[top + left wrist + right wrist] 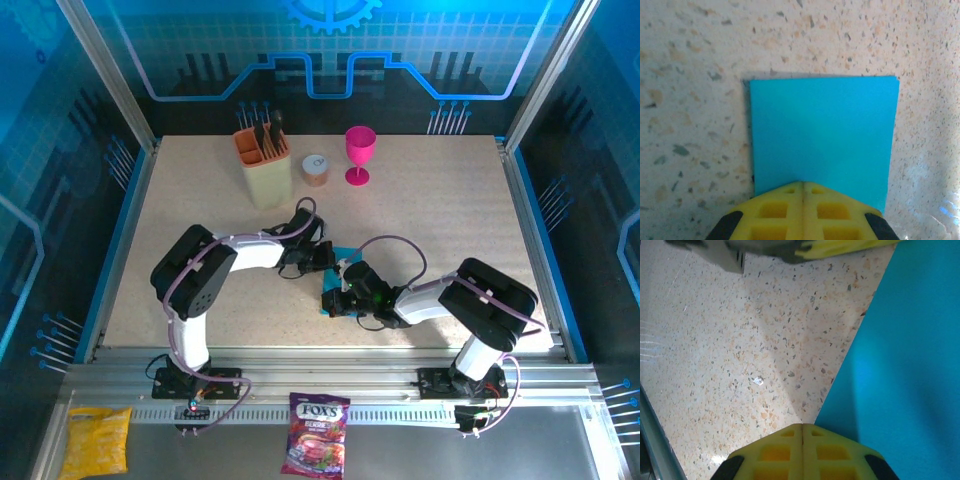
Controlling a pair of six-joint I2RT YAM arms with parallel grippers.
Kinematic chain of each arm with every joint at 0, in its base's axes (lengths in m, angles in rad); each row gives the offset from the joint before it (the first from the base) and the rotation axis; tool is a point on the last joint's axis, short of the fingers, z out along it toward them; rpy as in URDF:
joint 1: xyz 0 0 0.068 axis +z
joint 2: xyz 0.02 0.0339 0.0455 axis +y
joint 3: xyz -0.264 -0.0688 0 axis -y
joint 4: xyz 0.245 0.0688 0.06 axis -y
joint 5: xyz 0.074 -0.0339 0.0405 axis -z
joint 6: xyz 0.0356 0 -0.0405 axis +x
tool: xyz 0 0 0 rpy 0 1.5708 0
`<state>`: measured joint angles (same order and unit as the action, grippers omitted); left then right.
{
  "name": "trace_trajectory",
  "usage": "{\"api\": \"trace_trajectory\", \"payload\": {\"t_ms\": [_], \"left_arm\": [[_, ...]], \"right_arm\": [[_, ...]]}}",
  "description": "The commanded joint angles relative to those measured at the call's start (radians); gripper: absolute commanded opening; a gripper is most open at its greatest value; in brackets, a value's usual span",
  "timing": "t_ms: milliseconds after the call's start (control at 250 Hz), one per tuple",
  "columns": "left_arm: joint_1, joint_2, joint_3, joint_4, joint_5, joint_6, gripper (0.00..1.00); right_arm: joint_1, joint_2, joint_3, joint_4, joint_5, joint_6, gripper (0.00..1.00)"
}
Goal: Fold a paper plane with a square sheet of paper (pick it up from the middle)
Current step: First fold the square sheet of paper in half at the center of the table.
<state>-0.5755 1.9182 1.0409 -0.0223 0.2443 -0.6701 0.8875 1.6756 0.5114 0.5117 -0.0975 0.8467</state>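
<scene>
The square sheet of paper [822,132] is bright cyan-blue and lies flat on the speckled table, its far edge straight and its corners sharp. My left gripper [803,183] is shut, its yellow tips together and resting on the sheet's near part. In the right wrist view the sheet [910,365] fills the right side, one edge running diagonally. My right gripper [802,425] is shut with its tips at that edge, half over bare table. From above, both grippers [322,260] [342,296] meet over the paper [327,302] at the table's middle front, hiding most of it.
At the back stand a beige holder with tools [262,165], a small tin [315,170] and a pink goblet [360,155]. A purple candy bag [316,435] and a yellow snack bag [97,440] lie on the front ledge below the arm bases.
</scene>
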Motion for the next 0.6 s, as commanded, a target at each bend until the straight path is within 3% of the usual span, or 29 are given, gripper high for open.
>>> {"api": "trace_trajectory", "payload": {"t_ms": [0,595], "left_arm": [[0.07,0.07,0.046,0.005,-0.164,0.043,0.0],[0.166,0.192,0.288,-0.105,-0.163,0.104,0.0]], "right_arm": [[0.048,0.079,-0.062,-0.257,-0.03,0.031,0.0],[0.084,0.109,-0.069,-0.258,0.0,0.068,0.0]]}}
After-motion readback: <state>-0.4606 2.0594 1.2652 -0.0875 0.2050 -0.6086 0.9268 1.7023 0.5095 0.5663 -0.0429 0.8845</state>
